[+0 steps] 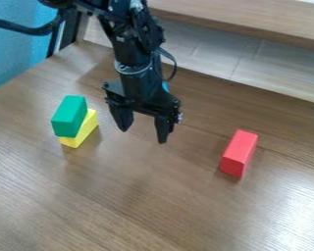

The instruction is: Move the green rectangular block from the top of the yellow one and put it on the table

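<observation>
Tabletop tally: four blocks, split by color into one green block (69,115), one yellow block (86,129), one red block (239,151), one blue block. Two-block stacks: one. Blocks standing apart from stack: two. Machinery on scene: one black robot arm (131,49), one gripper (143,136), two fingers (123,117) on it. Surroundings: one wooden table (153,206), one wooden ledge (245,14), one blue surface (9,49) behind.

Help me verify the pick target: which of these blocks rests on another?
The green block, sitting on the yellow block; that one, the red block and the blue block rest directly on the table.
</observation>
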{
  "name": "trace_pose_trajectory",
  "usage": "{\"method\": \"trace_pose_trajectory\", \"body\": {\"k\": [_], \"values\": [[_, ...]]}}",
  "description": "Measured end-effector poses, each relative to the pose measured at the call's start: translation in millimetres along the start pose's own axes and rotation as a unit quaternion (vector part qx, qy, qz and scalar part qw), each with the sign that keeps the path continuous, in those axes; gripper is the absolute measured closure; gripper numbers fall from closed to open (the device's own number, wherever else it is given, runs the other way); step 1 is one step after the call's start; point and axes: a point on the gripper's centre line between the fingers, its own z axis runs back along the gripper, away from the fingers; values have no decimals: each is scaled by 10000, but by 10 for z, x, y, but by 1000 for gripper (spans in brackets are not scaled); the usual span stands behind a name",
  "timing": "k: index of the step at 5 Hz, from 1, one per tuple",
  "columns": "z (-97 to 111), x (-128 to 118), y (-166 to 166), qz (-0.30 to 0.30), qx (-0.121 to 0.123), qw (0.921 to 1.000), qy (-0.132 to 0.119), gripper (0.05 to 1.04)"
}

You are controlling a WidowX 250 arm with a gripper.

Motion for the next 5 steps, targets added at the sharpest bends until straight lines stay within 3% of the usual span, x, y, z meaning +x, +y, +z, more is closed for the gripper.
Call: {"method": "trace_pose_trajectory", "body": {"k": [2,4,5], "values": [[-22,-48,41,63,65,9998,149,83],[292,16,289,432,305,9984,-192,83],[325,-14,543,696,456,9964,-173,83]]}}
